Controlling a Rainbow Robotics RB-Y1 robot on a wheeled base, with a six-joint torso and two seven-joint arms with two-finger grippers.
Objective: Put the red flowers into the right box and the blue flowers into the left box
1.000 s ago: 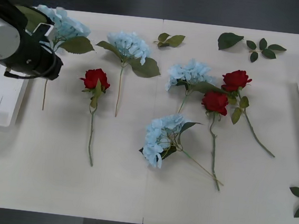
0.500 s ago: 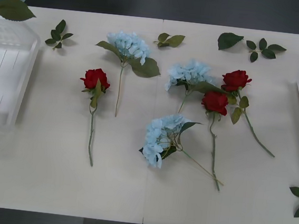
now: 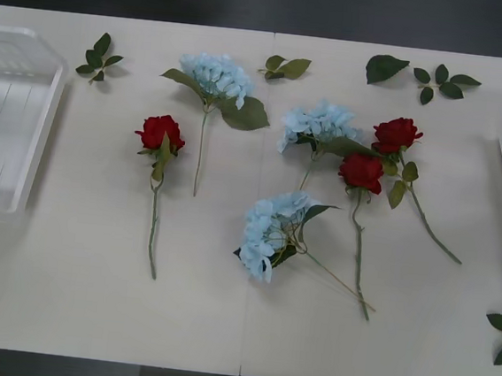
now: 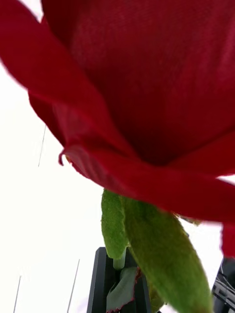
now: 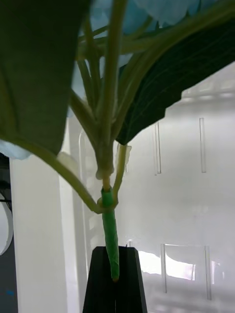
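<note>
The left gripper (image 5: 115, 274) pinches a blue flower's stem (image 5: 110, 234) over the left box (image 5: 196, 205), ready to drop it. The right gripper (image 4: 120, 288) probably clamps a red flower (image 4: 147, 78).

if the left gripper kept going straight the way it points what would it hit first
Probably the left box. The left gripper is shut on a blue flower by its stem, and the box's white slotted surface lies past the leaves. How far off is unclear.
</note>
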